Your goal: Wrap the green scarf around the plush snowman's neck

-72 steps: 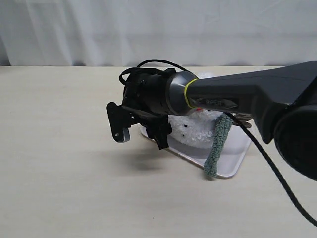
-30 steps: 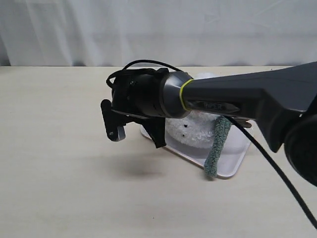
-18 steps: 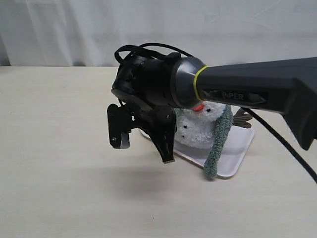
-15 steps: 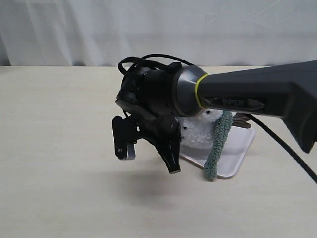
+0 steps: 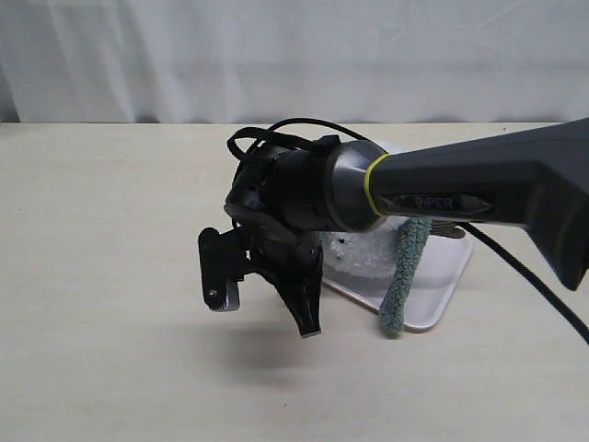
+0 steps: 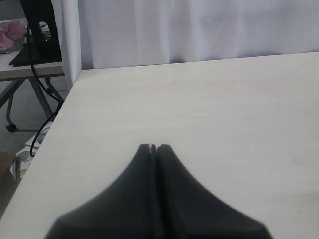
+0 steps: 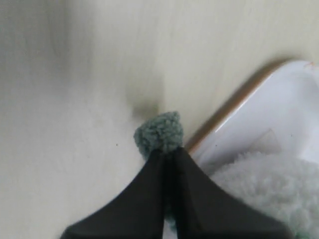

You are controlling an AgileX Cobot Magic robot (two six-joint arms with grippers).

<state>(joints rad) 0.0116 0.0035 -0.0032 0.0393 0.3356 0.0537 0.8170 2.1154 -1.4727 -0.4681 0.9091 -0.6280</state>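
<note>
The plush snowman (image 5: 368, 250) stands on a white tray (image 5: 434, 296); my right arm hides its head and neck in the exterior view. One length of the green scarf (image 5: 405, 267) hangs down its right side to the tray's front edge. My right gripper (image 5: 308, 327) points down at the tray's left edge. In the right wrist view this gripper (image 7: 167, 152) is shut on the scarf's other end (image 7: 158, 132), which pokes past the tips beside the tray rim (image 7: 234, 107) and the snowman's white fur (image 7: 269, 191). My left gripper (image 6: 153, 147) is shut and holds nothing, over bare table.
A white curtain (image 5: 294, 55) hangs behind the table. A black cable (image 5: 525, 285) trails from my right arm over the tray's right side. In the left wrist view the table's side edge (image 6: 55, 124) drops off to a stand and cables on the floor.
My right wrist has turned and dropped, its fingers still pointing mostly down, shifting slightly right. The snowman's face, briefly seen, is covered again. The hanging scarf length stayed put.
</note>
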